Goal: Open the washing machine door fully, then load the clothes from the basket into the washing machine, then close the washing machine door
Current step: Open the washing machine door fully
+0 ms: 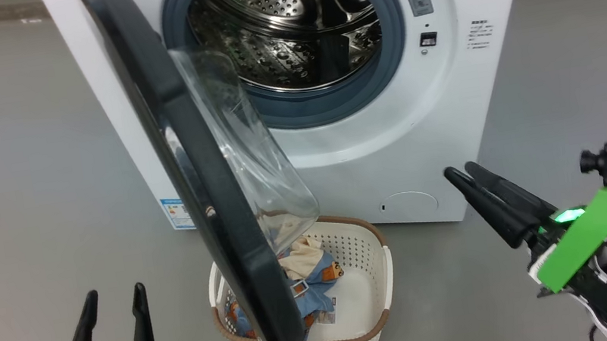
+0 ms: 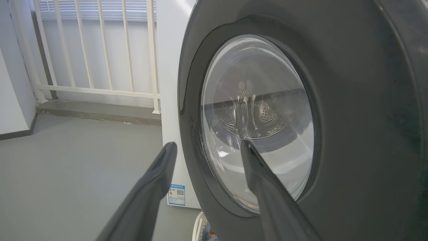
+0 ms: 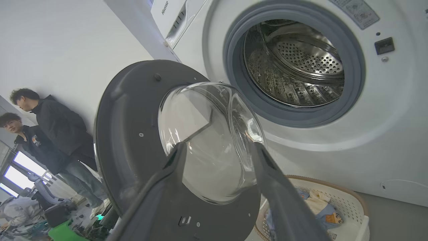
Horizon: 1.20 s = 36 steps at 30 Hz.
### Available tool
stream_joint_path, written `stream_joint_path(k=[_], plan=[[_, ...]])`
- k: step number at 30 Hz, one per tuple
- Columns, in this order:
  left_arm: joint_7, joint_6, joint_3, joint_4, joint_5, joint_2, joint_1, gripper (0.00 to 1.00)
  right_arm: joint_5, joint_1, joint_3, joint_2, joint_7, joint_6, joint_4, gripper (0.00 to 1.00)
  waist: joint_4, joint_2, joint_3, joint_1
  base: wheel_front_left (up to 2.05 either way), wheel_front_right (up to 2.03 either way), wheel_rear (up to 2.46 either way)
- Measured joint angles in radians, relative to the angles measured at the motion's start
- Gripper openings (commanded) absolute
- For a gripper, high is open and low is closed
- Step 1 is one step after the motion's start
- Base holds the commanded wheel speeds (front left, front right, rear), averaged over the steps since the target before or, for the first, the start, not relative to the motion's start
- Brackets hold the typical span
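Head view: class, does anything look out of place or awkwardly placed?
The washing machine door stands partly open across the basket, covering some of the clothes and crowding access. Nothing looks spilled or damaged.

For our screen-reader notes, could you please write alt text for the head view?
A white washer stands with its door swung out, showing the steel drum and hiding part of a basket of clothes on the grey floor. The left gripper and right gripper hover nearby, jaws open, holding nothing.
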Motion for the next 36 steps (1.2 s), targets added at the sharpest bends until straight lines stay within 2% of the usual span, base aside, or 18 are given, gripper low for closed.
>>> stream_joint_path(k=[7, 13, 23, 31, 36], plan=[[0.000, 0.000, 0.005, -0.003, -0.001, 0.000, 0.015, 1.00, -0.102, 0.061, 0.035, -0.050, -0.192, 0.000, -0.011, 1.00, -0.043, 0.0000, 0.000, 0.0000, 0.00, 0.00, 0.00], [0.000, 0.000, 0.008, -0.007, -0.001, -0.002, 0.016, 1.00, -0.207, 0.107, 0.039, -0.056, -0.314, 0.000, 0.018, 1.00, -0.078, 0.0000, -0.001, 0.0000, 0.00, 0.00, 0.00], [0.000, 0.000, 0.018, -0.019, -0.001, -0.005, 0.039, 1.00, -0.434, 0.161, -0.027, -0.032, -0.355, 0.000, 0.114, 1.00, -0.121, 0.0000, -0.006, 0.0000, 0.00, 0.00, 0.00], [0.000, 0.000, 0.023, -0.022, -0.001, -0.007, 0.058, 1.00, -0.599, 0.231, -0.151, 0.054, -0.356, 0.000, 0.116, 1.00, -0.130, 0.0000, -0.014, 0.0000, 0.00, 0.00, 0.00], [0.000, 0.000, 0.020, -0.024, -0.001, -0.007, 0.058, 1.00, -0.621, 0.259, -0.193, 0.098, -0.356, 0.000, 0.110, 1.00, -0.125, 0.0000, -0.014, 0.0000, 0.00, 0.00, 0.00]])
